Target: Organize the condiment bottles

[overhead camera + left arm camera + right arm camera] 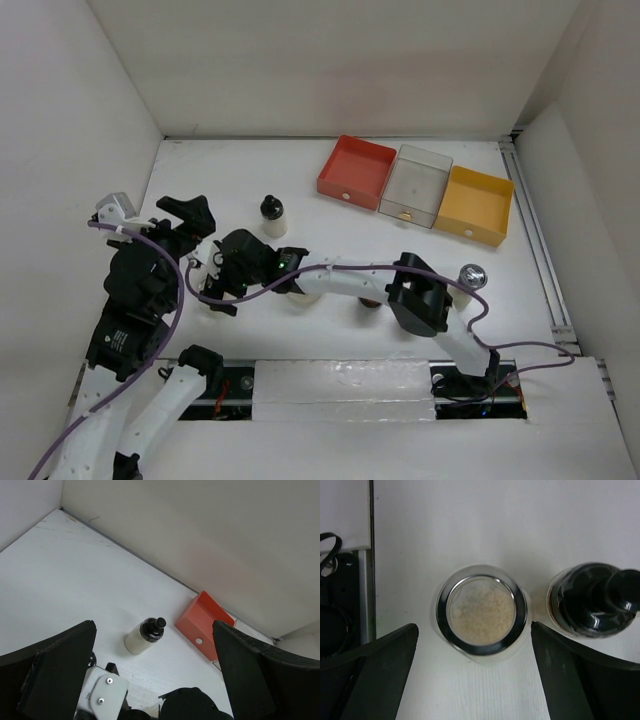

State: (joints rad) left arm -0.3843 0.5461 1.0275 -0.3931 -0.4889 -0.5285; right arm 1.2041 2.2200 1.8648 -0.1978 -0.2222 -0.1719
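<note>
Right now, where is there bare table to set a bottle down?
Bare: the back-left corner, behind the black-capped bottle; also the strip from the red tray forward to the right arm. Crowded: near left, around both arms.

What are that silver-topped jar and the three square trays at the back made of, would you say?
Silver-topped jar: shiny ring reflecting light, likely polished metal; clear window over pale grains, glass or plastic, unclear. Red tray and yellow tray: opaque, even colour, probably moulded plastic. Clear tray: see-through, smoky walls, probably plastic too.
</note>
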